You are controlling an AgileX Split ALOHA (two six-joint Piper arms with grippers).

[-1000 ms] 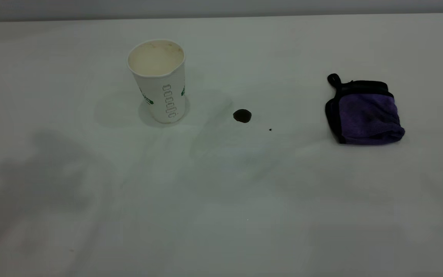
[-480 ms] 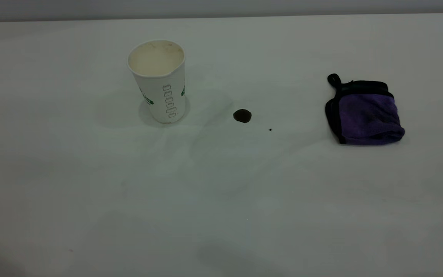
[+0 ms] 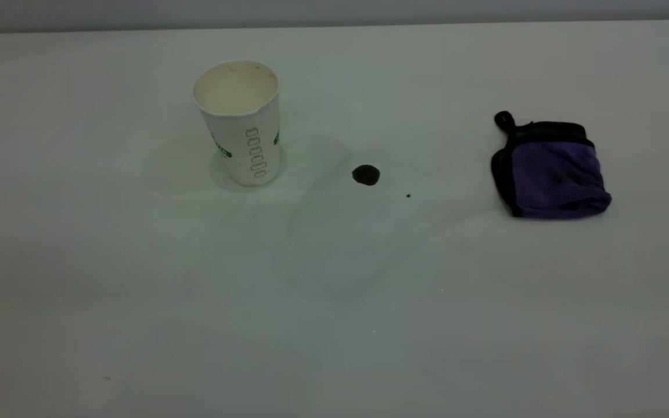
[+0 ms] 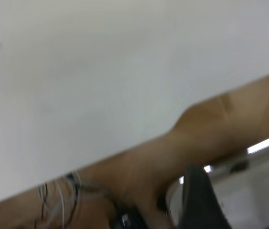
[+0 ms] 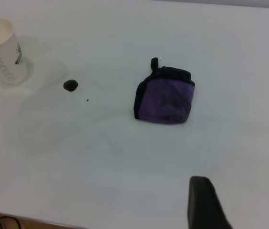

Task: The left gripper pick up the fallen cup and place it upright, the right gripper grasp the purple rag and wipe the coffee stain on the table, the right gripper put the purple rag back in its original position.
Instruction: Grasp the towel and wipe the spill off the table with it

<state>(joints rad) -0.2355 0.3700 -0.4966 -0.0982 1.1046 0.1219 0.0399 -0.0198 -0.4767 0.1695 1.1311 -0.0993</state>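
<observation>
Nearest you, the right gripper (image 5: 239,202) hovers above the table's (image 3: 334,325) near edge, fingers spread, holding nothing. The left gripper (image 4: 202,200) sits off the table's edge; its fingers are open. Mid-table lies the coffee stain (image 3: 365,175), the folded purple rag (image 3: 552,171) toward the right edge. Farther back-left, the paper cup (image 3: 241,122) stands upright.

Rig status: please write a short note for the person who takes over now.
Cup: upright on the table, left of the stain; that step is done.
Rag: lying folded at the right, untouched.
Left gripper: back past the table edge, holding nothing seen.
Right gripper: above the table on the rag's near side, jaws apart.
Left to do: grasp rag, wipe stain, return rag.
</observation>
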